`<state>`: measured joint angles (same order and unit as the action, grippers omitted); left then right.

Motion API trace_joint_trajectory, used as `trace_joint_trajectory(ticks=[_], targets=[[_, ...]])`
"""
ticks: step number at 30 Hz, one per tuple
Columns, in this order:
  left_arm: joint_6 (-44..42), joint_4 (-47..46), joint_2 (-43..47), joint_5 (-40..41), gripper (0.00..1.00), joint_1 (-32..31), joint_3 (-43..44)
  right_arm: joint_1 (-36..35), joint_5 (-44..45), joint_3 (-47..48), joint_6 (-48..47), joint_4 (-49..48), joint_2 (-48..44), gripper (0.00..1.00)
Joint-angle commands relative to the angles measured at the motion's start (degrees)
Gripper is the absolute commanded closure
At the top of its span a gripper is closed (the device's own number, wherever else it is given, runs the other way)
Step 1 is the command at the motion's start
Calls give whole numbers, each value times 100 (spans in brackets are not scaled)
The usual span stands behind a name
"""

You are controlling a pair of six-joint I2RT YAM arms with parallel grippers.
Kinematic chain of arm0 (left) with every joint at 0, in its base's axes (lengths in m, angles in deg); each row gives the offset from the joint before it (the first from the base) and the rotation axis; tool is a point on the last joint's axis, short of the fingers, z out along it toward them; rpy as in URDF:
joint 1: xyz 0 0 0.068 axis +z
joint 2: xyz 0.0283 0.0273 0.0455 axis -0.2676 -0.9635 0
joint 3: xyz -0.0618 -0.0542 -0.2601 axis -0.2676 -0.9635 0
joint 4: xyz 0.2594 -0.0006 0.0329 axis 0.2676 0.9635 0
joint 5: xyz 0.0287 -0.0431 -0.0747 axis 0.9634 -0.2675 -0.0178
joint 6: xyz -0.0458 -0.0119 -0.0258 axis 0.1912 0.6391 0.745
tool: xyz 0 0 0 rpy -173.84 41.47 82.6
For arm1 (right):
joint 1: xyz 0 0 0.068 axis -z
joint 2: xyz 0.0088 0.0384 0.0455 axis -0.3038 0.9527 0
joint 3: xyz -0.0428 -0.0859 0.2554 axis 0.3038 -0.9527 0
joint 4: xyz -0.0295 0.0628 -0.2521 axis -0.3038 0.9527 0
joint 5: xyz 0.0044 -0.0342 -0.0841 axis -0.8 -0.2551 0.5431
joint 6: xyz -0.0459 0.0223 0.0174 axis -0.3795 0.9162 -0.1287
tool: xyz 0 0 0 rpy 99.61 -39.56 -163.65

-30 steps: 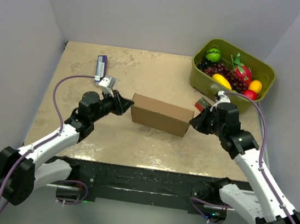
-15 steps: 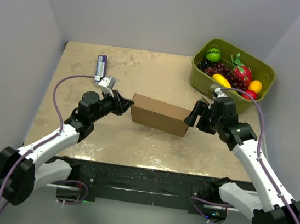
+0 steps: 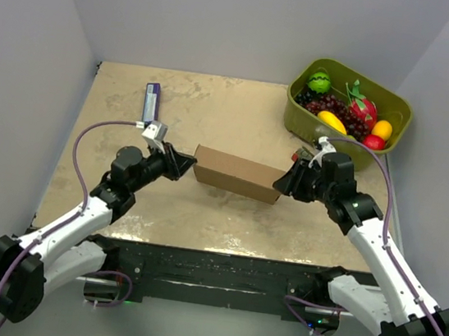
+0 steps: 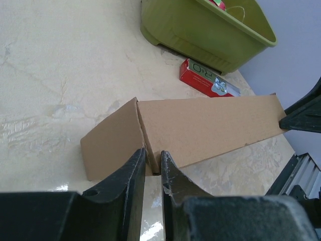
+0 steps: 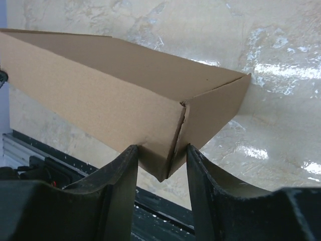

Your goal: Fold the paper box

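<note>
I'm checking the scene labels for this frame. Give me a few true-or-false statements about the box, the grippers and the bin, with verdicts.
1. The paper box is folded shut. True.
2. The green bin is empty. False: it holds fruit.
3. The left gripper pinches the box's left end. True.
4. A red packet lies on top of the box. False: it lies on the table beside the bin.
5. The right gripper hangs over the bin. False: its fingers straddle the box's right corner.
</note>
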<state>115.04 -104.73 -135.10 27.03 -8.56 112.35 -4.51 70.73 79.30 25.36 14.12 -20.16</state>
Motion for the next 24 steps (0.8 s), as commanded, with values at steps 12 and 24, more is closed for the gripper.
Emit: trace_joint_trajectory(ticks=[12,24], targets=[[-29,1810,631,-181,46,-1,-570,-22,-563,-286,-249,430,-227,31],[-732,2260,175,58,11,1017,792,136,96,417,-952,-456,370,1]])
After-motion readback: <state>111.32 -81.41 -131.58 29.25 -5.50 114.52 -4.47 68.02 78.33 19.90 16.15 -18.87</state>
